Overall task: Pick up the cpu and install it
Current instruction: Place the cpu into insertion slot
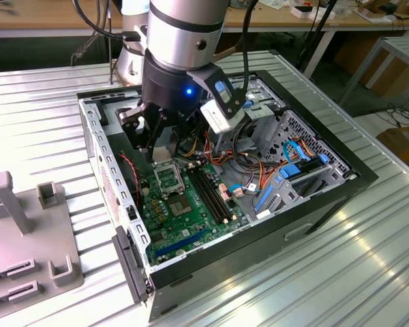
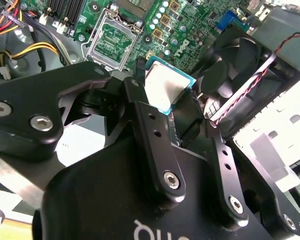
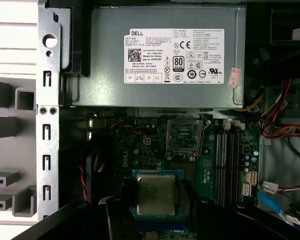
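At the tabletop's [image 1: 41, 102] edge on the exterior view's left stands a grey plastic fixture [image 1: 27, 231], apart from the work. The open computer case [image 1: 94, 146] lies across the middle of the tabletop, and the gripper [image 1: 153, 148] hangs inside it over the motherboard [image 1: 184, 211].

The pick-up looks done. In both wrist views the gripper is clenched on the cpu [image 3: 156, 195], gripping two opposite edges, metal top facing the camera. The cpu is held in the air above the board, near the socket [image 3: 186, 136] but not over it. The socket is bare, so the seating is left to do.

Around the socket the room is tight: a black fan [image 2: 235, 65] with a red-and-black wire sits just beside it, the grey power supply [image 3: 160, 92] borders it at the case's far wall, and the long black memory slots [image 1: 211, 194] run along its other side. Farther to the exterior view's right, orange and blue cables [image 1: 259, 174] crowd the drive cage [image 1: 262, 126].
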Controlling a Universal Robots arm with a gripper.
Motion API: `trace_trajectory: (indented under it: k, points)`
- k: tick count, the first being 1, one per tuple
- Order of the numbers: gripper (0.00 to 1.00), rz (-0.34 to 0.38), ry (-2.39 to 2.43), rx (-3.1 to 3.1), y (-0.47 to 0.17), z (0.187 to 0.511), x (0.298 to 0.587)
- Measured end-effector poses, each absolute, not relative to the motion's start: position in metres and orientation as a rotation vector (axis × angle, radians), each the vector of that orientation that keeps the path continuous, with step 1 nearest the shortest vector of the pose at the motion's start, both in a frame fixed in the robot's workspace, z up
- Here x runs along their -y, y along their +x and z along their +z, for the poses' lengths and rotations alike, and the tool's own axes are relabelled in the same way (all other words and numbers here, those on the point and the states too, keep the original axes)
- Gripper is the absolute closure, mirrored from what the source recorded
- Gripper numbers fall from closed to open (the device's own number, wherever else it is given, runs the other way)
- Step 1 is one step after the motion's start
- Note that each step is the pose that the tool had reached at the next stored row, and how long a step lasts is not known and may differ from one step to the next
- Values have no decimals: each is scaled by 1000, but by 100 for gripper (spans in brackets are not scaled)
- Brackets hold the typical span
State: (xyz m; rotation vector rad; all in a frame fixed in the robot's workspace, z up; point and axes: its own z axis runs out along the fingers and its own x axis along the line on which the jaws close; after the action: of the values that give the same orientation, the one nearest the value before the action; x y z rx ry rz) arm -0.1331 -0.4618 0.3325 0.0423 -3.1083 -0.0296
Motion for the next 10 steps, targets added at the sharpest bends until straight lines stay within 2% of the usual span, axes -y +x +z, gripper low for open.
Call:
trace_trajectory:
  k: [10]
  points:
    - [53,-30,42,3108,-124,326,463]
